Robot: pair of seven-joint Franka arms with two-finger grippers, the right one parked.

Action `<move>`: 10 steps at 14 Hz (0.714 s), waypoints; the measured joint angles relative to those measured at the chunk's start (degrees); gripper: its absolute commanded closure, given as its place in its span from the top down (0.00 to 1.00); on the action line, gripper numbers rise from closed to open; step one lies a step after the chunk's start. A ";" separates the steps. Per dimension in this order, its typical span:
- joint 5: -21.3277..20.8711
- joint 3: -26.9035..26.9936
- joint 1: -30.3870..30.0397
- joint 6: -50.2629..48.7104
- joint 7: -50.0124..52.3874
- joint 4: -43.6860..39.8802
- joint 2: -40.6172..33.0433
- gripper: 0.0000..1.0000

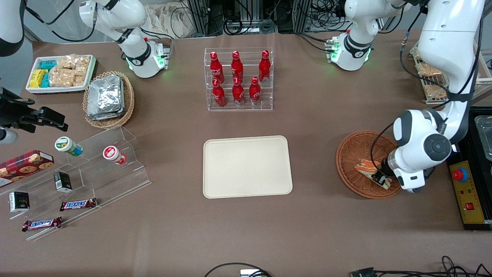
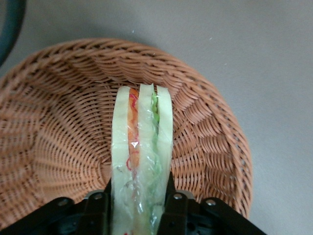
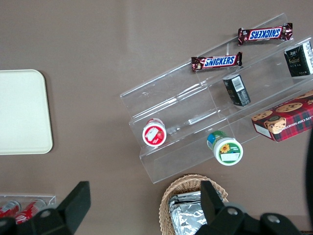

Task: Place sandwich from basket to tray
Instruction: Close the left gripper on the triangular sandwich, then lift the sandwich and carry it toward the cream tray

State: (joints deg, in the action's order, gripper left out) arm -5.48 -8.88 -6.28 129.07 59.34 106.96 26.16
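Observation:
The sandwich (image 2: 141,156), a wrapped wedge of pale bread with orange and green filling, stands on edge in the reddish-brown wicker basket (image 2: 54,127). My gripper (image 2: 138,205) is shut on it, one black finger pressed against each bread face. In the front view the gripper (image 1: 378,177) is low inside the basket (image 1: 351,154) at the working arm's end of the table, with the sandwich (image 1: 364,167) sticking out from it. The cream tray (image 1: 246,166) lies flat and bare at the table's middle.
A clear rack of red bottles (image 1: 238,79) stands farther from the front camera than the tray. Toward the parked arm's end are a tan basket of foil packets (image 1: 107,98), a white bin of snacks (image 1: 61,73) and a clear stepped stand (image 1: 96,169). A control box (image 1: 467,192) lies beside the basket.

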 measured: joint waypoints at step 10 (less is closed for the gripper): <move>0.02 -16.83 0.93 -25.38 -15.58 -22.35 -1.09 0.00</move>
State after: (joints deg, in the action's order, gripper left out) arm -5.45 -25.71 -5.35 103.69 43.76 84.61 25.07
